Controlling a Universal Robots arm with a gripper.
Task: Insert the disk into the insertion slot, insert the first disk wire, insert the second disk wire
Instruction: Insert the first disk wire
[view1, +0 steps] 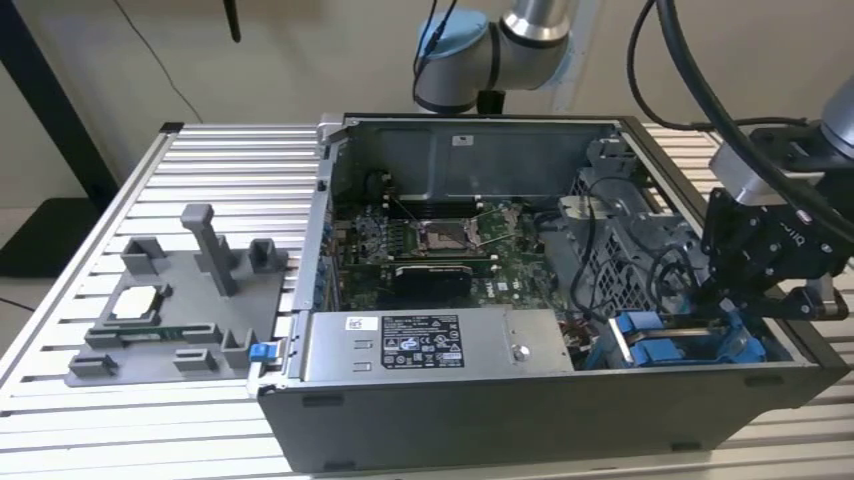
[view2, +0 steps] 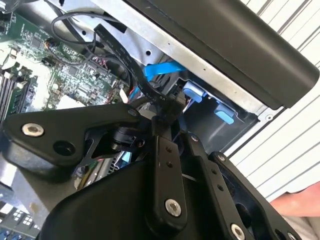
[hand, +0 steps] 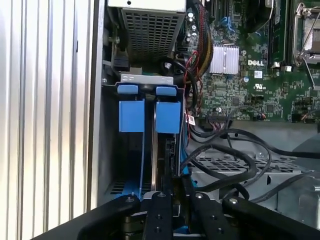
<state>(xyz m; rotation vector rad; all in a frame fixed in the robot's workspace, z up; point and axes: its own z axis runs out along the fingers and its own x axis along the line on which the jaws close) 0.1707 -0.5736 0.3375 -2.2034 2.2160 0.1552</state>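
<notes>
Black-linked gripper (view2: 161, 119) sits nearest, its claw apparently pinching the plug of a flat black disk wire (view2: 117, 47), though the tips are partly hidden. Just beyond, the silver-grey disk in its bright blue carrier (hand: 167, 116) stands edge-on inside the grey sheet-metal insertion slot (hand: 145, 78). I judge the wire limp and light, its plug stiff and best held by the sides. Room is tight: loose black cables (hand: 235, 150) crowd the bay, inside a grey computer case (view1: 534, 420) on a ribbed aluminium table (view1: 200, 150).
</notes>
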